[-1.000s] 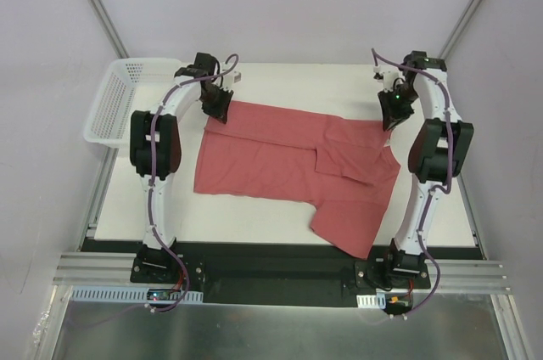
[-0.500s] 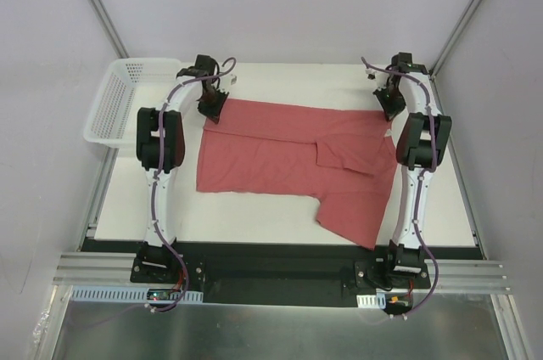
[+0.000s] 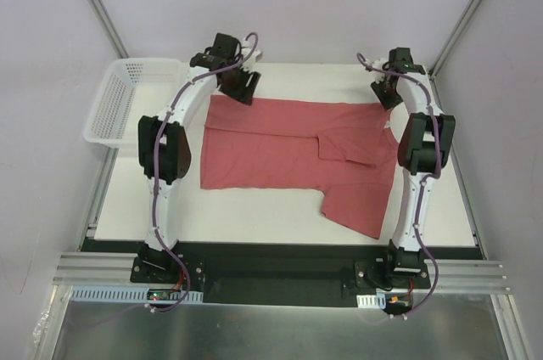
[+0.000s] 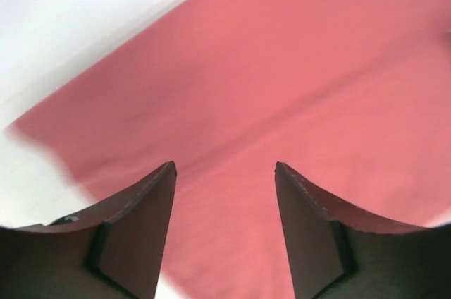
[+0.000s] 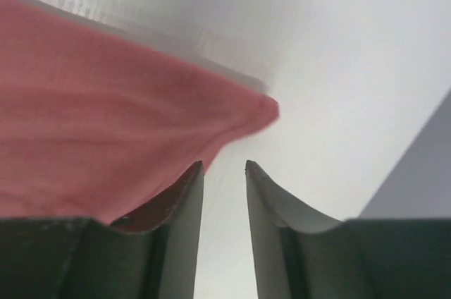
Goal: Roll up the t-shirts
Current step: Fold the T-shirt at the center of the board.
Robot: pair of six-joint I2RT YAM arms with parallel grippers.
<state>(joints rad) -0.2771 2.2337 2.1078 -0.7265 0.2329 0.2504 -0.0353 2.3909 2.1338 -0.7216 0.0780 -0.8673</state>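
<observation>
t-shirt [image 3: 288, 143]: salmon-red, plain cloth, spread on the white table [image 3: 254, 211], centre of the top view, reaching nearly from one arm to the other. Straight edge along the top. One flap is folded back onto the body right of centre. The lower-right part runs down toward the bottom of the frame as a slanted tongue. A few shallow creases, otherwise smooth.

left gripper [image 3: 246, 87]: over the shirt's upper-left corner, upper centre-left of the frame. In its wrist view the left gripper [image 4: 224, 172] has its jaws well apart with nothing between them. Red cloth below fills most of that frame, with bare table at upper left.

right gripper [image 3: 389, 97]: at the shirt's upper-right corner. In its wrist view the right gripper [image 5: 223, 168] has its jaws parted only narrowly, with bare table showing through the gap and no cloth in it. The shirt corner fills the left half, its tip just above the fingertips.

White perforated basket [image 3: 119, 101]: upper left of the frame, at the table's left edge, apart from the shirt.
</observation>
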